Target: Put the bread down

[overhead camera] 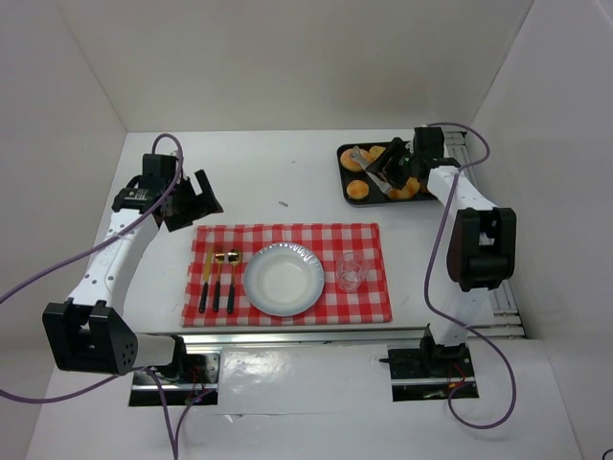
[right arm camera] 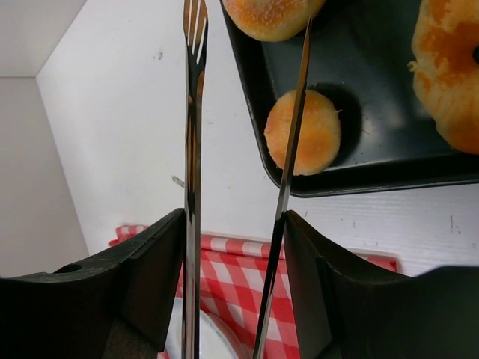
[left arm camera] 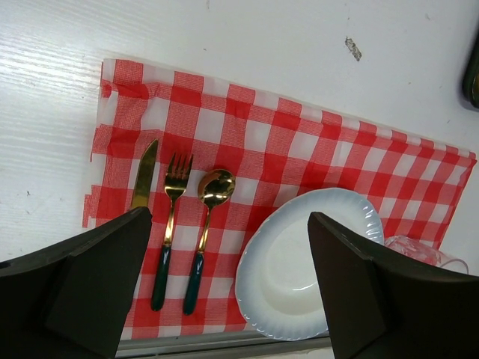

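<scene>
Status: bread not yet placed. White plate (overhead camera: pixel 283 280) at the middle of the red-checked cloth (overhead camera: pixel 287 235) is bare. All bread visible sits in the black tray (right arm camera: pixel 374 45) at the far right of the surface (overhead camera: pixel 278 172).

Right gripper (right arm camera: pixel 233 247): closed around the handle end of metal tongs (right arm camera: pixel 193 149). The tong blades stand apart with nothing between them. Tips are over the far-left part of the tray. The right blade crosses the middle of a small round roll (right arm camera: pixel 310 133), but whether it touches the roll cannot be told. Also in the tray: a second roll (right arm camera: pixel 273 15) further in and a larger ring-shaped piece (right arm camera: pixel 449 75) to the right, both only partly in frame.

Left gripper (left arm camera: pixel 228 254): wide open, empty, held above the cloth's left end.

Remaining, by my reading: close the tongs on a roll, lift it over the tray rim, carry it to the plate, release. That is essentially the whole task.

Surroundings: knife (left arm camera: pixel 144 176), fork (left arm camera: pixel 177 187) and spoon (left arm camera: pixel 215 187) lie side by side left of the plate. A clear glass (overhead camera: pixel 351 271) stands just right of the plate.

Obstruction: the glass lies on the near side of the line from tray to plate and looks the likeliest thing to be knocked.
</scene>
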{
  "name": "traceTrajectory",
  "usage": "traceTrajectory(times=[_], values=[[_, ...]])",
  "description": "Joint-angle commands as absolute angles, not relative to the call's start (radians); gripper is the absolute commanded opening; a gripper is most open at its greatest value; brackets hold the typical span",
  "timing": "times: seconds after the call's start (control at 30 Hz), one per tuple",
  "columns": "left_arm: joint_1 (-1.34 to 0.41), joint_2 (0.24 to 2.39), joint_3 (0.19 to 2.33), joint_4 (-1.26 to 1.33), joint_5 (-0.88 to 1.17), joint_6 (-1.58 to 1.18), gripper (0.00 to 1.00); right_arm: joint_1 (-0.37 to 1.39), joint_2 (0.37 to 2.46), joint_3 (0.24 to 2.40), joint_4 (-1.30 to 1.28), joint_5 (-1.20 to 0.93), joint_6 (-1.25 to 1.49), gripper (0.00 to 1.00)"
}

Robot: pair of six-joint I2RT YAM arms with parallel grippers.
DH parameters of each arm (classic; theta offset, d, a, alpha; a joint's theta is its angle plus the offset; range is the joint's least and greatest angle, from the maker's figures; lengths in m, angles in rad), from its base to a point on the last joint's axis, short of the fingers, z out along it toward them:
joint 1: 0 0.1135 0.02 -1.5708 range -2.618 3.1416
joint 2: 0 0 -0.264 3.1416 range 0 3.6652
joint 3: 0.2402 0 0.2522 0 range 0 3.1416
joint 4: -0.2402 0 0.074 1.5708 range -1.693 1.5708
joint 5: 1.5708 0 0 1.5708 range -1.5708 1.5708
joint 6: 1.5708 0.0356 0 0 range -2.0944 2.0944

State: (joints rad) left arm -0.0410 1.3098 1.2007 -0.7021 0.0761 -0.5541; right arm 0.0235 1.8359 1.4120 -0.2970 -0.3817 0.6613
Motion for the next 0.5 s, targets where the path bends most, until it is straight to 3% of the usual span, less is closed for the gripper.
traceTrajectory(times=[0.0, 0.47], values=[[-0.043, 1.319, 1.212, -0.681, 0.083, -0.561, 0.99, 0.02, 1.79, 1.395, -0.212, -0.446, 0.698, 0.61], [-0.052, 1.319, 1.212, -0.681, 0.083, -0.561, 0.99, 0.02, 1.72, 1.322, -0.212, -0.391, 0.738, 0.61]])
